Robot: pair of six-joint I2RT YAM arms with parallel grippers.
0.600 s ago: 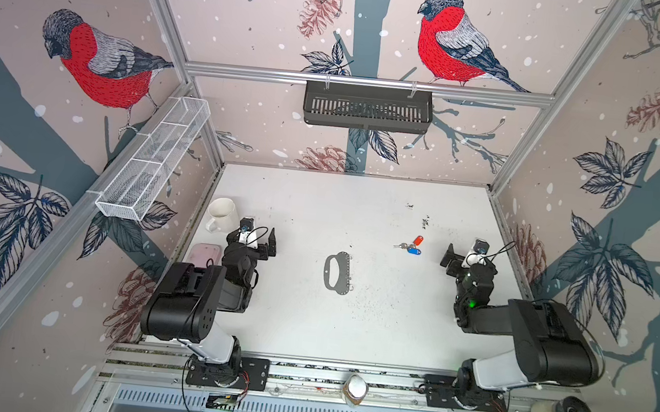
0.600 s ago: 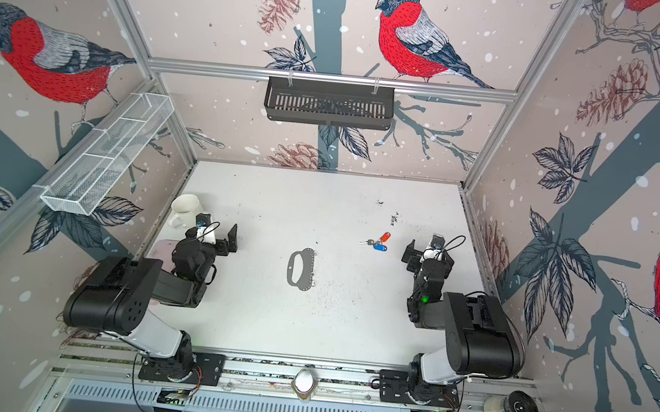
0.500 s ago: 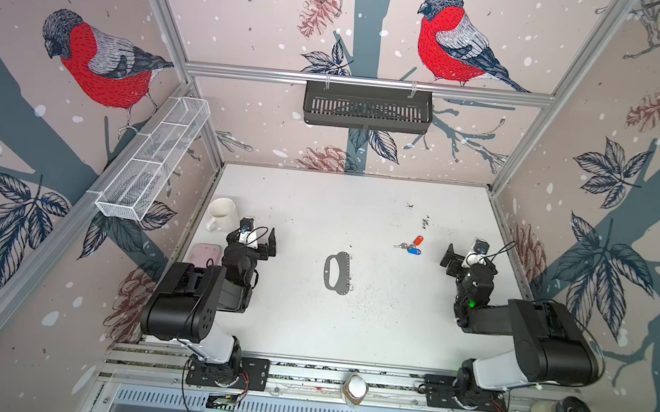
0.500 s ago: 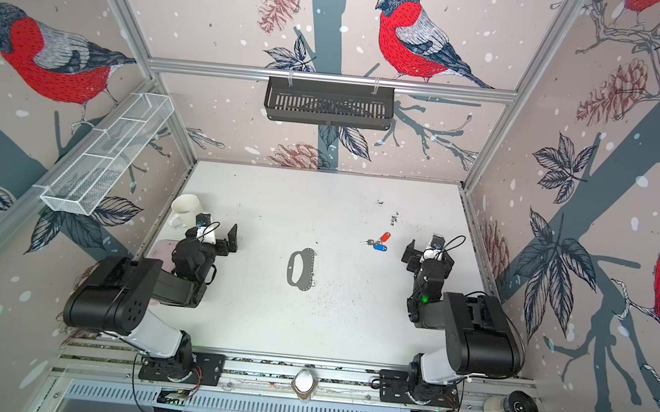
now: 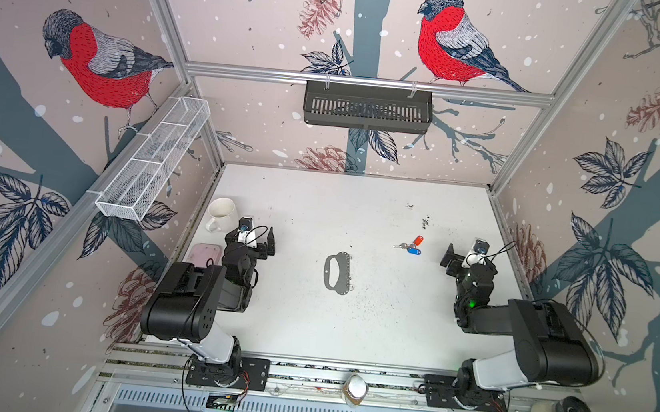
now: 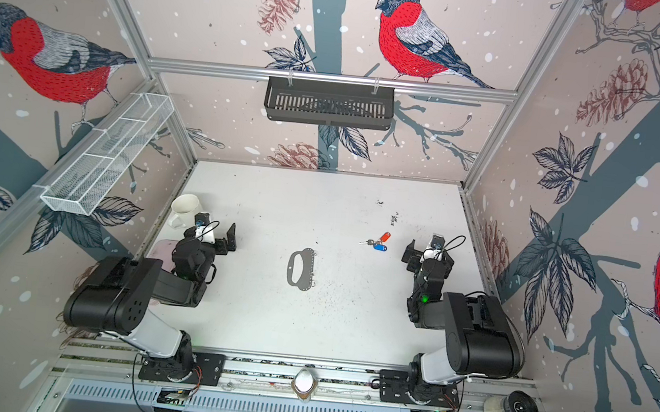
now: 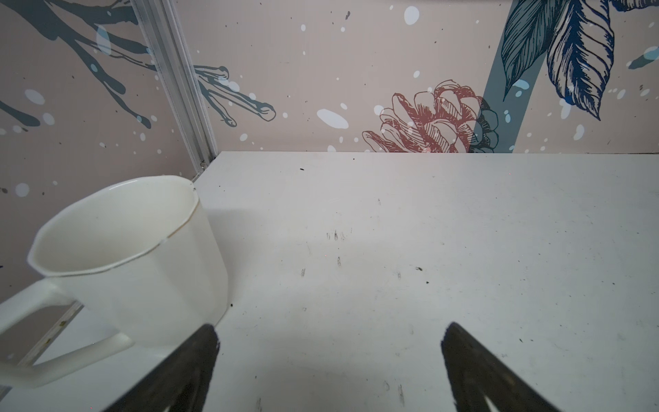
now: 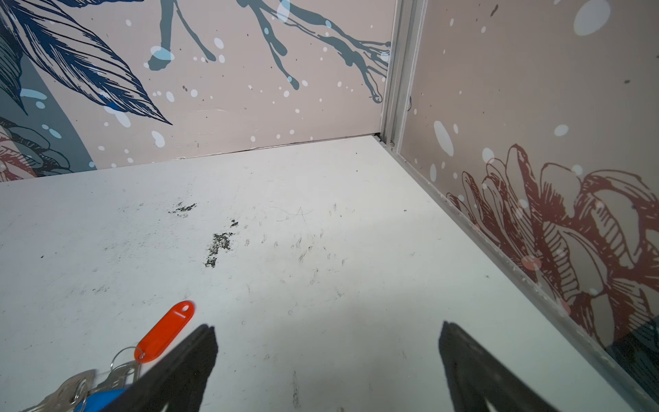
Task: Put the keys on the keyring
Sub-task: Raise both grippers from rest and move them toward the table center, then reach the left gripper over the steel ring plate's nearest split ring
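On the white counter (image 5: 319,214), between the dark-grey keyring (image 5: 337,272) and the right gripper (image 8: 328,331), the keys (image 5: 409,246) lie flat. Both it and the left gripper (image 7: 330,331) gape empty. The metal is probably light, stiff and slippery; the red tag (image 8: 164,331) looks the easiest pinch.

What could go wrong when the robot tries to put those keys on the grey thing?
The keys lie flat on the table, so the open right gripper might slip off them, or catch only the red tag. The keyring lies loose and its loops are tiny, so it could slide and the keys miss. The white mug stands right beside the open left gripper, which could knock it.
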